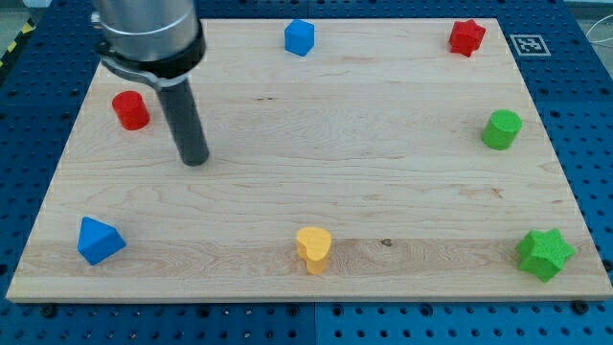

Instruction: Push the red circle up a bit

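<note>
The red circle [130, 110] is a short red cylinder standing near the left edge of the wooden board [316, 153], toward the view's top. My tip [194, 158] is the lower end of the dark rod and rests on the board to the right of the red circle and a little below it. A gap of bare wood lies between them, so they do not touch.
A blue hexagon block [300, 37] sits at top centre and a red star [466, 37] at top right. A green cylinder [501, 128] is at the right edge, a green star [545, 254] at bottom right, a yellow heart [313, 249] at bottom centre, a blue triangle [99, 240] at bottom left.
</note>
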Controlling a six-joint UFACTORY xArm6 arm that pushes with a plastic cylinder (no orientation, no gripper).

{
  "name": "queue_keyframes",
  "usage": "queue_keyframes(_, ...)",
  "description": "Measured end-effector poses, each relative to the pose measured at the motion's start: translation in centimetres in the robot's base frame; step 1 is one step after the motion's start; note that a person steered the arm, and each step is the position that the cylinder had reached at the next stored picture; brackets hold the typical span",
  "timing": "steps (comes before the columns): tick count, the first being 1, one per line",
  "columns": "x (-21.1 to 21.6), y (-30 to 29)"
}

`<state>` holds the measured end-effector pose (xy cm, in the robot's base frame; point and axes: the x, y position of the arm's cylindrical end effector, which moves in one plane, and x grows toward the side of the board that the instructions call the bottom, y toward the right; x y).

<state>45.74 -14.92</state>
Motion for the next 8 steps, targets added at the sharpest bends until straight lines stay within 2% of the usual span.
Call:
queue_keyframes(3,-2.1,-7.8)
queue_keyframes(4,-4.3,-9.5)
queue_keyframes(8,-11.1,-9.9)
